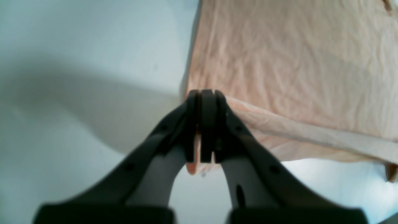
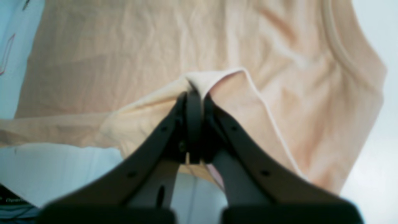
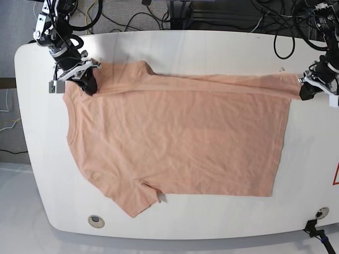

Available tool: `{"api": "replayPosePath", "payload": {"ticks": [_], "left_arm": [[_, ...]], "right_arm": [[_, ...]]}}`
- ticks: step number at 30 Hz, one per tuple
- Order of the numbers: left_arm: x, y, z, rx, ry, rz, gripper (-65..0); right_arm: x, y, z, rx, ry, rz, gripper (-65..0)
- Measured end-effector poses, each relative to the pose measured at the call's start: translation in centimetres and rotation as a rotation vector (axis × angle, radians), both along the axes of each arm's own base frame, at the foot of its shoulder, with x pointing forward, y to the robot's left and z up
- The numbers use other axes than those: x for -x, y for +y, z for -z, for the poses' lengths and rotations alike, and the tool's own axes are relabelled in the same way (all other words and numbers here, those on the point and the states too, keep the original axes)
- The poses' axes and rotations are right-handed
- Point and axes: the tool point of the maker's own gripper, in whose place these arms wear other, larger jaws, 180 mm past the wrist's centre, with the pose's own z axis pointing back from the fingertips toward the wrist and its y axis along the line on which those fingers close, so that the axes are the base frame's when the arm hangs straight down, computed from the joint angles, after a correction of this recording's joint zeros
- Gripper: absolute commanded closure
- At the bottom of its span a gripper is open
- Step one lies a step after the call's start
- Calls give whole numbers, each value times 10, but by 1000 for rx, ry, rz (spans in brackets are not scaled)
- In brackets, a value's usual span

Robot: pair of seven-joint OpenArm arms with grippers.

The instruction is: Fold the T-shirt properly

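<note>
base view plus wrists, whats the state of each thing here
T-shirt: near part flat on the table, far part held up off it, pinched at both far corners
left gripper: shut on the T-shirt's hem corner
right gripper: shut on the T-shirt's shoulder corner
table: white, T-shirt partly lying on it

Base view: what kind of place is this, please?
Probably a robotics lab: two arms' grippers, left gripper and right gripper, hold a T-shirt on a white table, with loose cables behind.
</note>
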Motion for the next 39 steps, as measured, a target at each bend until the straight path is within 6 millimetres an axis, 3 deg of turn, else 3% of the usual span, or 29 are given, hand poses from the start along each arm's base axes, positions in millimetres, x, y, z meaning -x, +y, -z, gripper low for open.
{"api": "replayPosePath", "payload": {"ticks": [10, 16, 28, 39], "left_arm": [[-28, -4, -13, 13, -64, 9, 0], [-45, 3, -28, -7, -123, -13, 0], [-57, 24, -7, -16, -83, -92, 0], [-59, 19, 0, 7, -93, -61, -5]], "right_arm": [[-27, -3, 0, 22, -23, -4, 0], [-46, -2, -18, 25, -97, -11, 0], [-70, -15, -1, 1, -75, 23, 0], [-96, 19, 14, 25, -52, -82, 0]]}}
